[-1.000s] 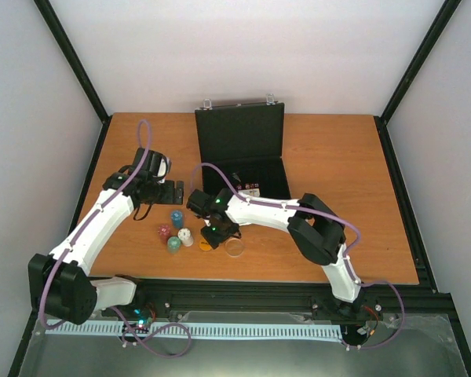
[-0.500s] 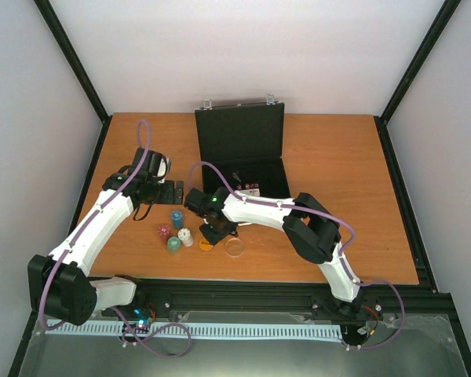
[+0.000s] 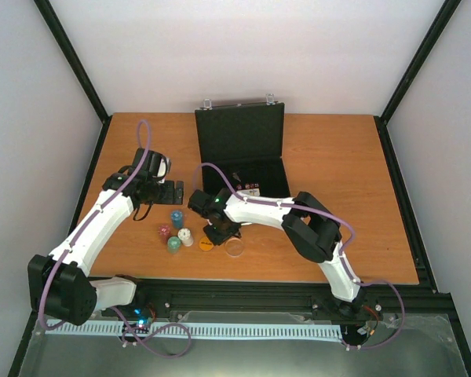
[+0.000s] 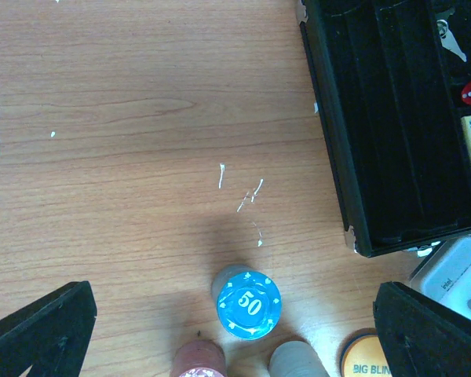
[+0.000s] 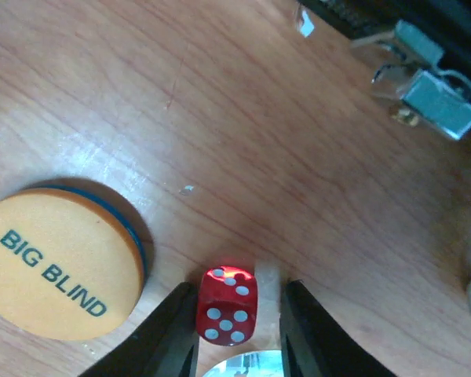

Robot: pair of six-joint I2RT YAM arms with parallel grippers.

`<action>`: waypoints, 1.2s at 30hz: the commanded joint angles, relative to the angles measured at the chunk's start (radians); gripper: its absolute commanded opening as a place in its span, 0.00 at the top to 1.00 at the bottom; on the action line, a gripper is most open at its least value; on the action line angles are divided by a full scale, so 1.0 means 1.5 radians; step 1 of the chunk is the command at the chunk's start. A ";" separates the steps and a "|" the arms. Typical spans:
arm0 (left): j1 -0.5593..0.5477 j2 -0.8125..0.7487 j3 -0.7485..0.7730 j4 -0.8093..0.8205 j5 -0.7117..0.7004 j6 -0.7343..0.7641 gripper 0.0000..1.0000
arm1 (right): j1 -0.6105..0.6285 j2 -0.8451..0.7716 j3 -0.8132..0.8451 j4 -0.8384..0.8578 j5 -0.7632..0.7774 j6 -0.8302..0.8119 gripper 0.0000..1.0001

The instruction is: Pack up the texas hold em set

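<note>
In the last second the right gripper [image 5: 237, 294] has narrowed its jaws around the red die [image 5: 228, 308] on the desk [image 5: 220, 118], beside the orange BIG BLIND disc [image 5: 59, 271] near the front edge. A gap remains, so the die is not yet clamped and probably goes into the open case [image 3: 243, 153] next. The left gripper [image 4: 235, 314] hangs wide open above the blue chip stack [image 4: 249, 304]

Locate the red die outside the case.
In the right wrist view, the red die sits between the jaws of the right gripper, just right of the orange disc.

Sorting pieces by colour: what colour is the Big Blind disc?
Orange disc, clearest in the right wrist view.
</note>
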 commanded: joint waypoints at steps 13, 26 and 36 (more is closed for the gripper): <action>-0.002 -0.007 0.010 0.005 0.000 0.007 0.00 | -0.016 -0.033 0.027 -0.025 -0.005 -0.009 0.97; -0.002 0.000 0.012 0.004 -0.005 0.011 0.00 | -0.155 -0.060 0.140 -0.041 0.021 -0.025 0.97; -0.002 0.013 0.013 0.003 -0.011 0.007 0.00 | -0.229 0.052 0.208 0.037 -0.002 -0.059 0.97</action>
